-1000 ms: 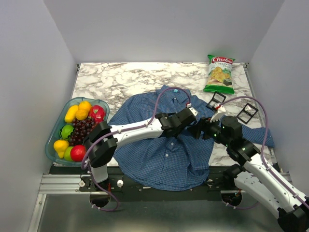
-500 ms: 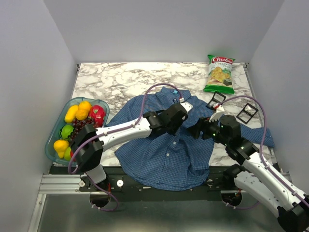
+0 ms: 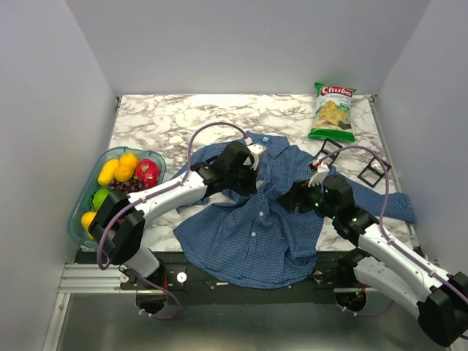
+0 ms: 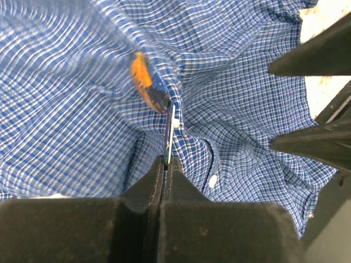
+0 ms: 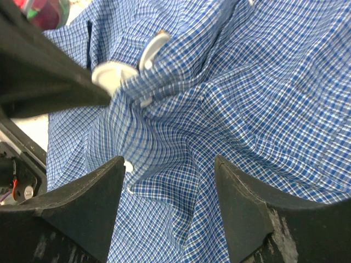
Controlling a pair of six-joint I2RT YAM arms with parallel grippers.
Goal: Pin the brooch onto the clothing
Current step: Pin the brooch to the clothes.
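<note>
Brooch, orange and dark blue (image 4: 147, 82), pinched edge-on in clenched left fingers (image 4: 163, 164), long axis pointing ahead onto blue checked shirt (image 4: 66, 109); right fingers (image 3: 294, 199) released, hovering alongside.

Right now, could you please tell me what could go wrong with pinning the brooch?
The left gripper pinches the brooch only by a thin edge, so it could twist or slip. The right gripper hangs open, holding nothing, so the wrinkled shirt may drag instead of taking the pin.
</note>
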